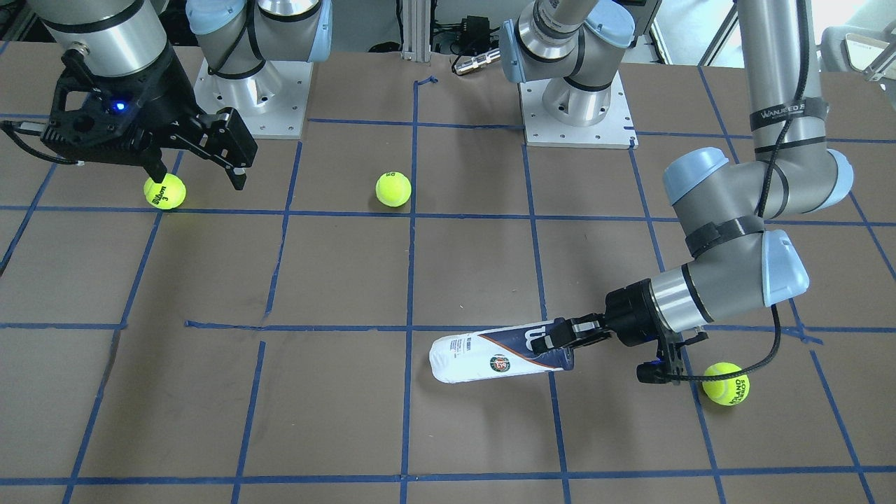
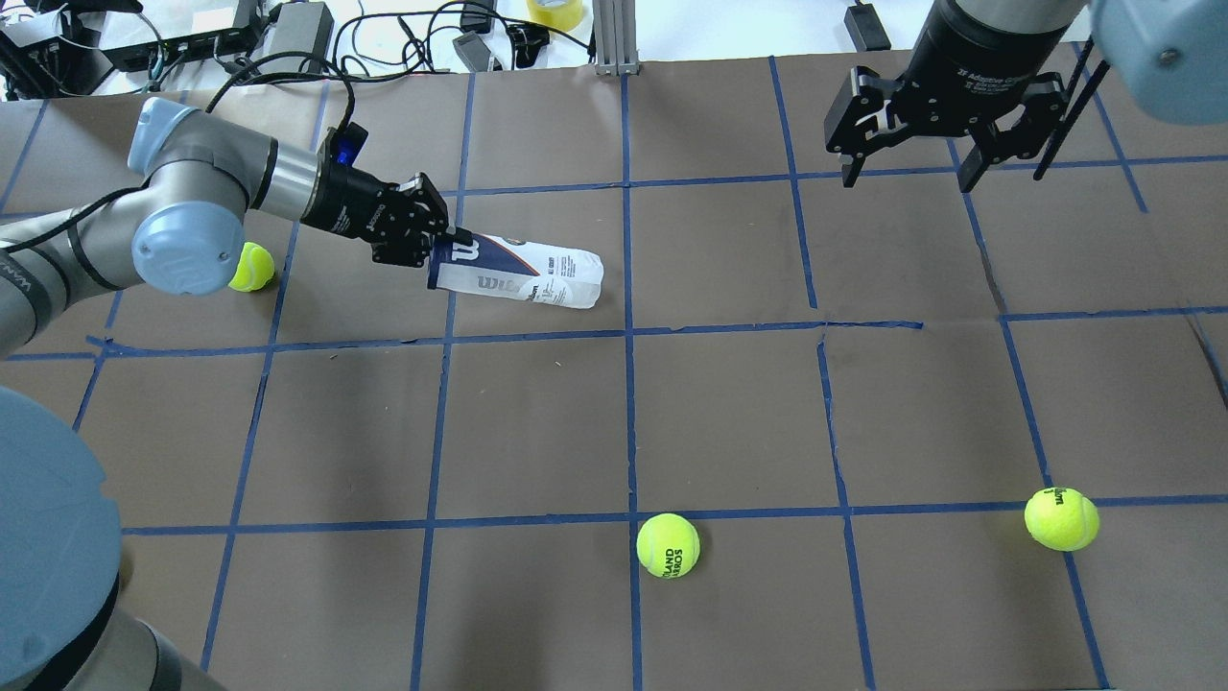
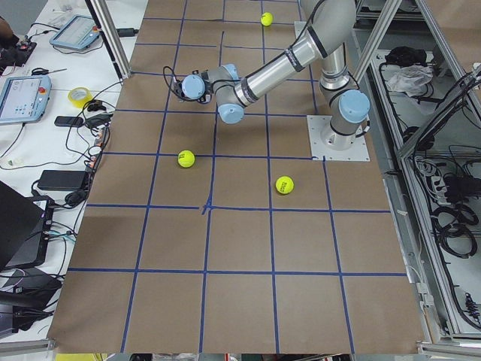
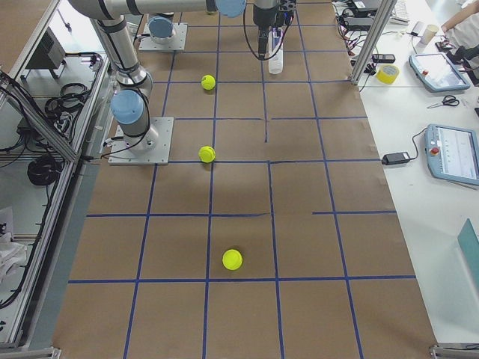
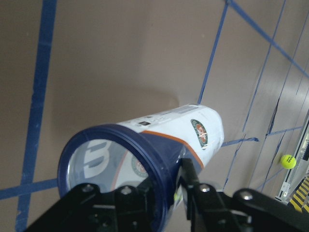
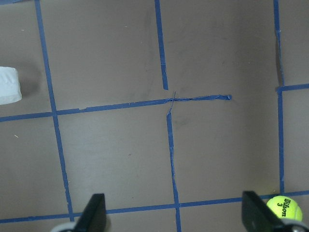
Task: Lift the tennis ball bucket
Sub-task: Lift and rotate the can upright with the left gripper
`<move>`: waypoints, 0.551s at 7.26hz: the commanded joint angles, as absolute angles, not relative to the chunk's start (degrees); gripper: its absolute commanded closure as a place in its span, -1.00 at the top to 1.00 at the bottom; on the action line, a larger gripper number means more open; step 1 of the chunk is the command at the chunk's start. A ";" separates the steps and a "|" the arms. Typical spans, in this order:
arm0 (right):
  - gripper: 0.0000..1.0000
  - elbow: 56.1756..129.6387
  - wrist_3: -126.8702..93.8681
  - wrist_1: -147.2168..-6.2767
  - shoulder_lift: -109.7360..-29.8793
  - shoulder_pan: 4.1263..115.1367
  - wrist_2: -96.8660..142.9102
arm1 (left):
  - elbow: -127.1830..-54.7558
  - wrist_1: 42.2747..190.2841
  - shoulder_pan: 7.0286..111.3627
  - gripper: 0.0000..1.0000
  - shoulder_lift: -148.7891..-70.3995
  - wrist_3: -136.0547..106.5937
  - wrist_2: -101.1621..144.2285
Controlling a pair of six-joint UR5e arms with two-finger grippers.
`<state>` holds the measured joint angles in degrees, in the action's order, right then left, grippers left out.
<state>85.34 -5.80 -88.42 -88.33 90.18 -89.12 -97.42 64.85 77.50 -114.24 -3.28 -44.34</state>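
Note:
The tennis ball bucket (image 1: 483,358) is a slim clear can with a white and navy label. It is held above the brown table, and it also shows in the overhead view (image 2: 537,274). My left gripper (image 1: 560,337) is shut on its dark blue rim, one finger inside the mouth and one outside. The left wrist view shows the open mouth (image 5: 111,164) close up with a finger (image 5: 190,181) against the wall. The can looks tilted, its closed end low by the table. My right gripper (image 2: 907,178) is open and empty, far from the can, above bare table.
Three yellow-green tennis balls lie loose: one off to the side of my right gripper (image 1: 165,191), one mid-table near the robot (image 1: 393,189), one beside my left wrist (image 1: 725,382). Blue tape lines grid the table. The arm bases (image 1: 575,119) stand at the robot's edge.

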 commanded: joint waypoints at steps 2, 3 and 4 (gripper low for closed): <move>1.00 85.52 -6.06 -88.16 -88.33 90.18 -89.12 | -88.62 64.69 83.64 -1.00 -113.64 -13.34 -53.65; 1.00 85.95 -6.15 -88.33 -88.33 90.18 -89.12 | -85.98 63.99 86.80 -1.00 -113.90 -15.10 -58.92; 1.00 86.13 -6.15 -88.42 -88.33 90.18 -89.12 | -83.87 63.29 89.45 -1.00 -114.17 -14.94 -67.15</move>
<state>85.84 -6.10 -88.32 -88.33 90.18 -89.12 -86.71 64.03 86.07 -113.92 -14.06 -58.68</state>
